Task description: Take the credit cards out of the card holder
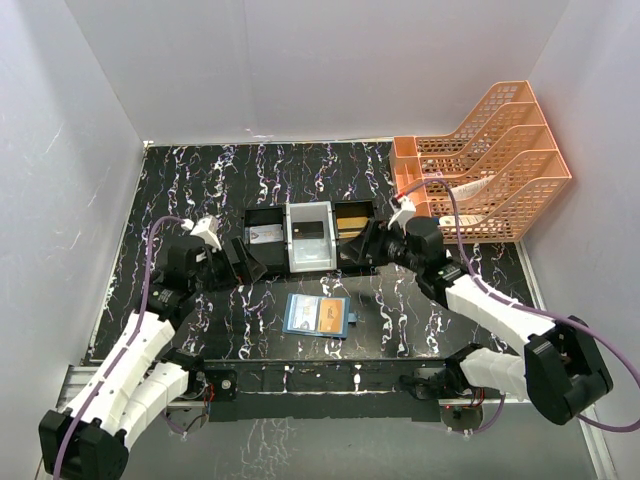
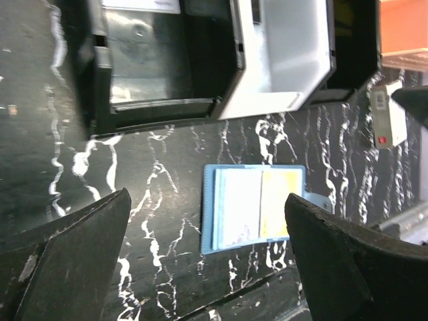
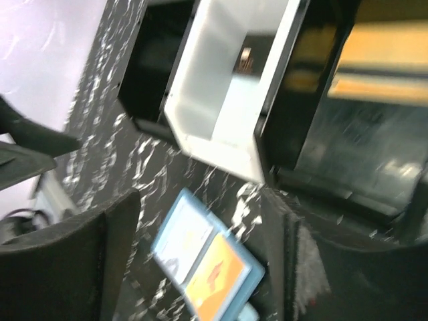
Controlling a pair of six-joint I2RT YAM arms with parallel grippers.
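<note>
Looking down on a black, white-veined marble-patterned bench (image 1: 200, 180), a small blue folding card holder (image 1: 317, 314) lies opened flat near the front edge, midway between the two arms, pockets facing up, most likely so that either arm can reach in. Two credit cards (image 2: 281, 204) show in its lighter blue pockets, one pale and one yellow-orange, side by side and not yet taken out. At twelve o'clock from the holder sits a three-compartment tray (image 1: 310, 258), white in the middle and black at either end, which seems to serve as the drop-off place. A light flat card lies in its left compartment and a gold-tan strip in its right one is probably another, though that view is blurred. The left hand (image 1: 242, 262) hovers at about eight o'clock from the tray, its fingers spread wide with nothing between them. Its camera looks down at a slant at the holder, a stance that suits reaching for the next card. The right hand (image 1: 358, 247) is at three o'clock from the tray, over the right black compartment, fingers apart and holding nothing. An orange mesh file rack (image 1: 500, 150) stands at two o'clock, close beside it. A small white box with a red mark (image 2: 386, 120) lies on the bench just beside the tray's right end.
</note>
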